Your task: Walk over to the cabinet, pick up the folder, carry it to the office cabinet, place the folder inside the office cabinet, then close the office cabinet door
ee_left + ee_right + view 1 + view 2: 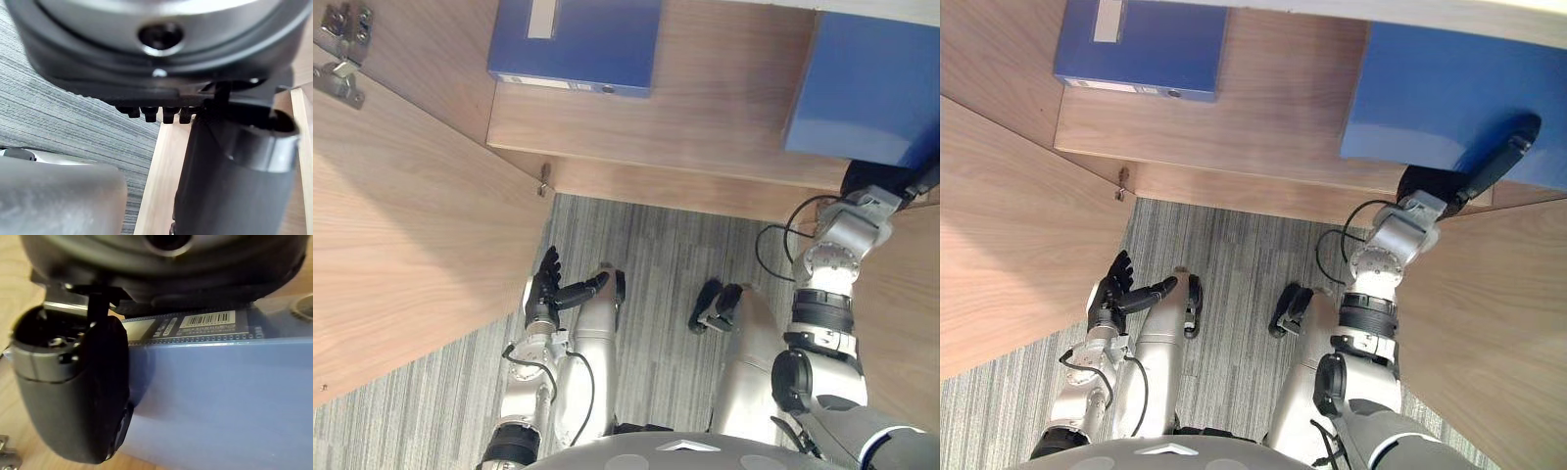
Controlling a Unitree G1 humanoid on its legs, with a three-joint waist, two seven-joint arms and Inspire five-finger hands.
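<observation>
Wooden cabinet [705, 108], blue folder [578, 39] inside (flat), right fingers [1491, 166] clamped on second folder [871, 88], left fingers [547, 272] apart.

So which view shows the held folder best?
Right eye view: the held folder shows most of its blue cover, with the right robot hand pinching it. Left eye view cuts it at the edge; right wrist view shows a close patch by the thumb.

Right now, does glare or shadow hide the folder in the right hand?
Right eye view: no glare on the held folder. Right wrist view: its label shows without glare past the right hand. Left eye view: a pale light patch sits on the open cabinet door.
</observation>
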